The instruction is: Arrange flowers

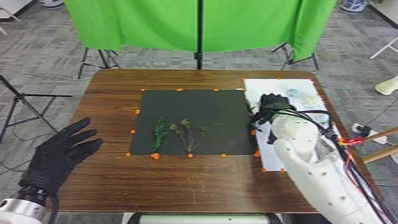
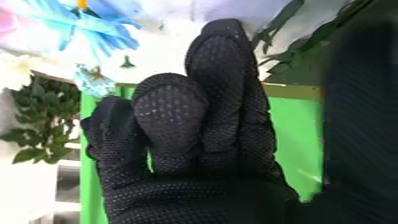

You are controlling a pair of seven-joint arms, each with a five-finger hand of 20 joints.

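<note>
My right hand [image 1: 275, 104] is over the white sheet at the right, beside the dark mat's edge, with pale blue flowers [image 1: 304, 94] just beyond it. In the right wrist view my right hand [image 2: 213, 110] has its fingers nearly closed, curled round nothing; a blue flower [image 2: 89, 27], a smaller pale blue bloom [image 2: 94, 80], a cream flower [image 2: 13, 70] and long green leaves [image 2: 277, 27] lie past the fingertips. A dense green sprig [image 1: 159, 134] and a thinner branched sprig [image 1: 188, 136] lie on the dark mat. My left hand [image 1: 64, 150] is open near the table's left edge.
The dark mat [image 1: 200, 107] covers the table's middle, and the white sheet [image 1: 269, 159] runs along its right side; orange markers dot their edges. Bare wood [image 1: 169, 185] lies at the near side. A green cloth [image 1: 142, 25] hangs on a stand behind the table.
</note>
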